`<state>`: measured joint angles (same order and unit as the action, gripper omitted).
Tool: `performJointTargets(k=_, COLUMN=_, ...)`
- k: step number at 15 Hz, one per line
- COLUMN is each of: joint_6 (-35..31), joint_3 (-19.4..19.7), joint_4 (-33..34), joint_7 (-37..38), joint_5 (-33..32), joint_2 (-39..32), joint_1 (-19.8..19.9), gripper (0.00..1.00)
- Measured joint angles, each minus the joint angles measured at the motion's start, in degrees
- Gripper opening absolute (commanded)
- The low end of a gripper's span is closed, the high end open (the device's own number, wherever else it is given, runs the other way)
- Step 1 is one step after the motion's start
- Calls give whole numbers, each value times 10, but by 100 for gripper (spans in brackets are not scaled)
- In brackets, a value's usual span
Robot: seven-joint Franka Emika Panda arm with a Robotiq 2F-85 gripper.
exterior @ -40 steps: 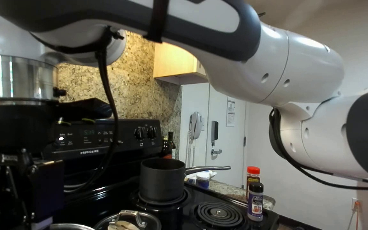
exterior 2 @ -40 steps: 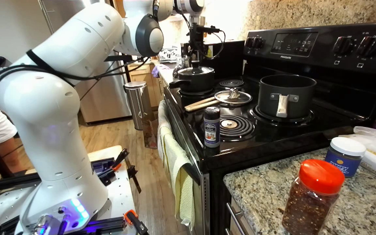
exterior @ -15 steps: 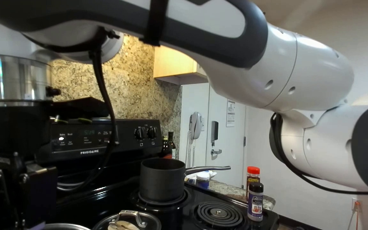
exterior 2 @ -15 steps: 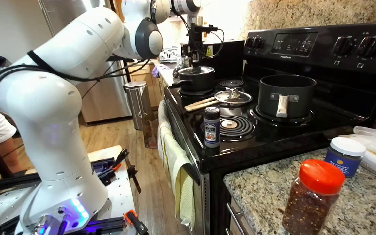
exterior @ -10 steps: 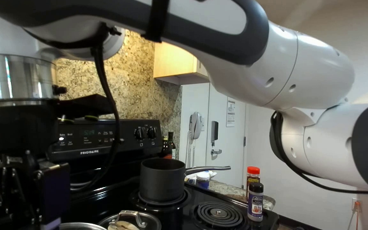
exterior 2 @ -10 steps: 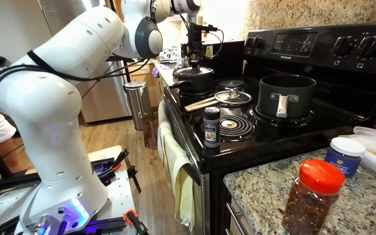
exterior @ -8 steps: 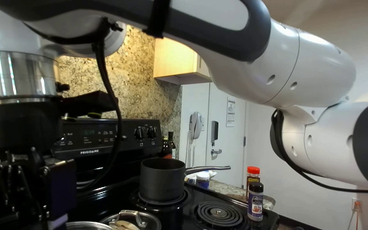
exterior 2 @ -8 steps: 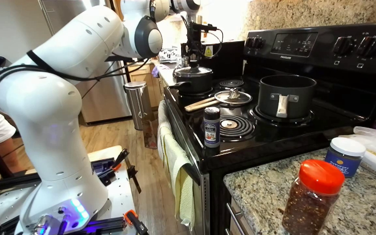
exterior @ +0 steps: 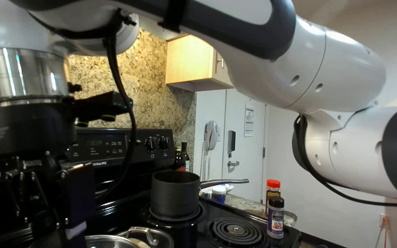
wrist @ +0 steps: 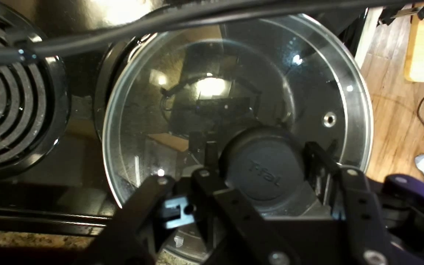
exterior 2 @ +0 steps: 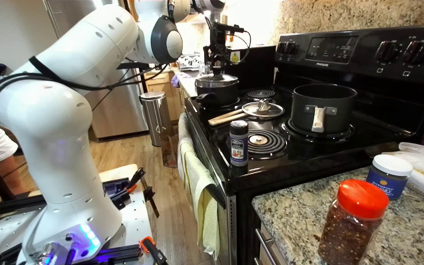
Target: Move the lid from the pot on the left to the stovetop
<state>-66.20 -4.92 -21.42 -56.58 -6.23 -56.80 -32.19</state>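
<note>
In an exterior view, the pot (exterior 2: pixel 223 96) stands on the stove (exterior 2: pixel 307 156), its handle (exterior 2: pixel 205 98) swung from about nine o'clock toward eight since earlier. The lid (exterior 2: pixel 226 80) is over it; whether they touch I cannot tell. The gripper (wrist: pixel 261 157) is clamped on the lid's knob (wrist: pixel 265 173). The small lid (exterior 2: pixel 268 112), at four o'clock from the pot, and the pan (exterior 2: pixel 326 102), at three, are unmoved. In an exterior view, the lid's rim (exterior: pixel 108 236) has shifted between two and three o'clock.
</note>
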Motion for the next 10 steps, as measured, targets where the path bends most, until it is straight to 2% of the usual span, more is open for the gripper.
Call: performJointTargets(k=10, joint_6=-45, joint_3=9, joint_4=1, joint_7=-2, joint_5=-14, joint_2=20, joint_1=-2, gripper=34)
